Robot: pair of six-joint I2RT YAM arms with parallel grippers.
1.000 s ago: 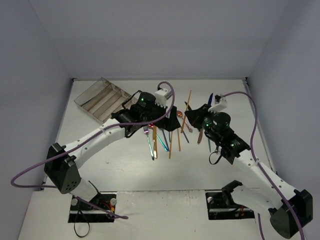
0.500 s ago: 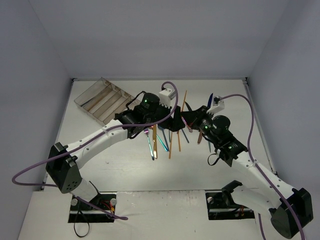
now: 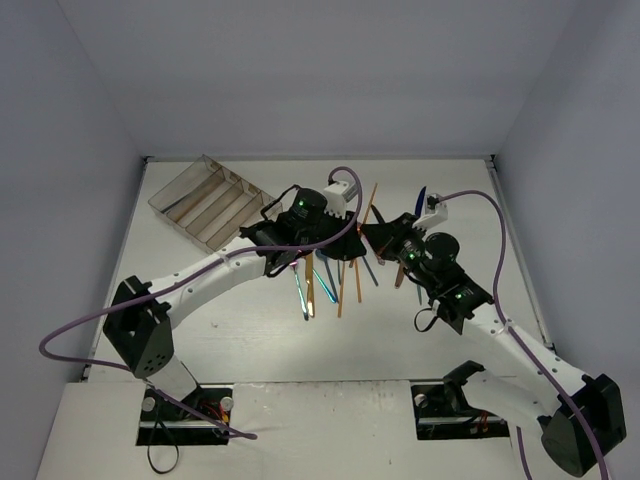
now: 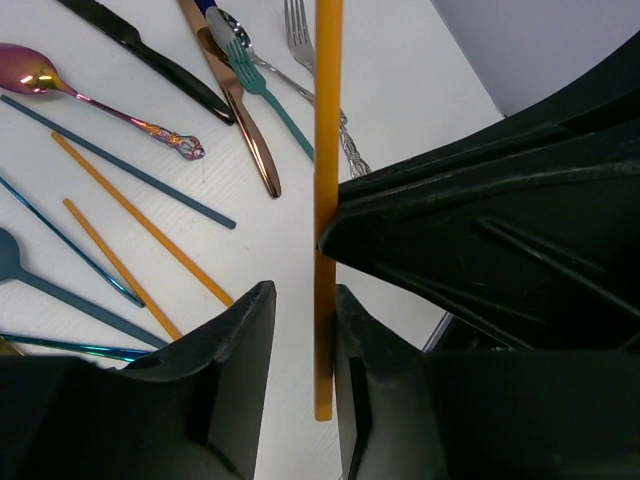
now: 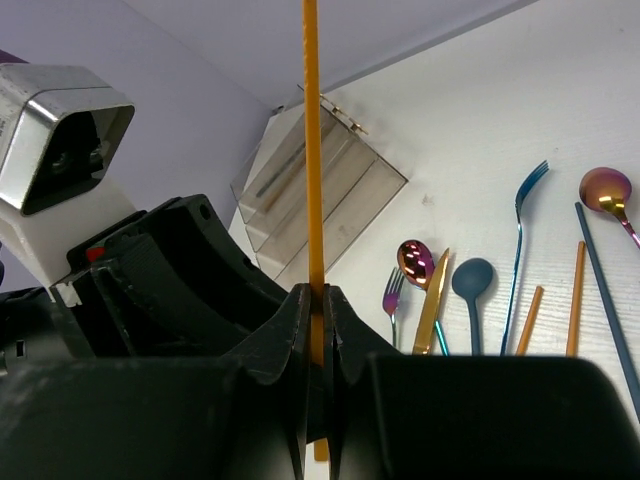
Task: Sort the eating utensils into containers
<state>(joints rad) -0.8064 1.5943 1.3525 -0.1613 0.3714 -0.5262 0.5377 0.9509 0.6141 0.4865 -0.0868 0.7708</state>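
- The right pincer (image 5: pixel 315 292) is clenched on an orange chopstick (image 5: pixel 311 150), holding it upright above the middle of the white surface (image 3: pixel 240 335).
- The left pincer (image 4: pixel 303 295) brackets the same chopstick with its jaws part-closed. A strip of surface shows between the stick and one finger, so it is released, not grasping.
- The left wrist view shows the right pincer's black body meeting the stick from the side. Below it lie a pink spoon (image 4: pixel 30 72), a black knife (image 4: pixel 150 50), a copper knife (image 4: pixel 245 120), a teal fork (image 4: pixel 268 98) and a silver fork (image 4: pixel 298 30).
- The right wrist view shows the clear divided tray (image 5: pixel 335 178) beyond the left arm, with a gold knife (image 5: pixel 432 310) and a blue fork (image 5: pixel 525 220) on the surface.
- Overhead, the tray sits at the far left, well apart from the scattered utensils beneath both pincers.
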